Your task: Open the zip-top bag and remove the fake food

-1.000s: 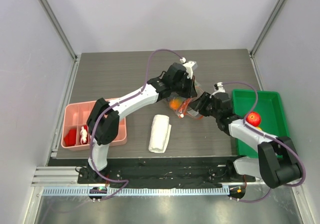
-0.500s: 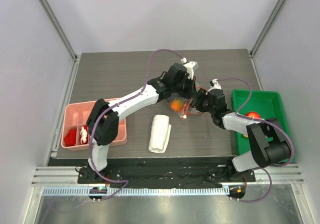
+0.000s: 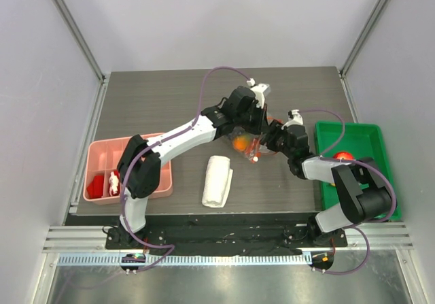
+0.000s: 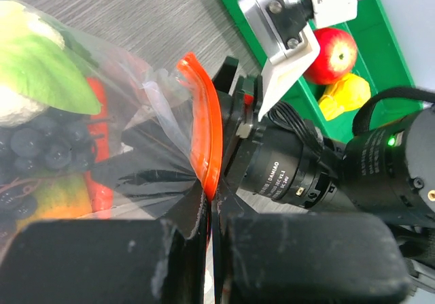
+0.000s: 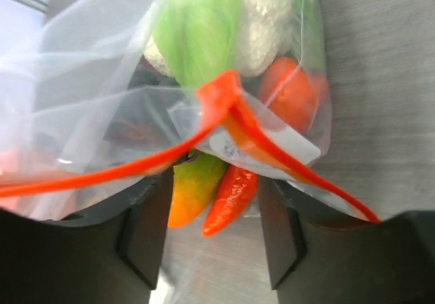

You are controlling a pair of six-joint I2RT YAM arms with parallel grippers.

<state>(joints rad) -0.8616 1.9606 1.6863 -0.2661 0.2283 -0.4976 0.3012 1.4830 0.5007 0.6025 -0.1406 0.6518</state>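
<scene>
The clear zip-top bag (image 3: 249, 145) lies mid-table, its orange-red zip strip (image 4: 204, 137) pulled apart into an open mouth. My left gripper (image 4: 209, 198) is shut on one end of that strip. Inside the bag is fake food: a green leafy piece (image 5: 197, 25), dark grapes (image 4: 37, 147), an orange piece (image 5: 289, 86). My right gripper (image 5: 212, 202) is open at the bag's mouth. A red chili (image 5: 231, 195) and a yellow-green fruit (image 5: 194, 188) sit between its fingers (image 5: 146, 229). In the top view the right gripper (image 3: 270, 141) is just right of the bag.
A green tray (image 3: 370, 128) at the right holds a red apple (image 3: 344, 157) and a yellow piece (image 4: 343, 94). A folded white cloth (image 3: 217, 179) lies in front of the bag. A pink compartment tray (image 3: 102, 147) stands at the left edge.
My right gripper has stayed at the bag's mouth and its fingers have spread wider. The left gripper has kept its hold on the strip.
</scene>
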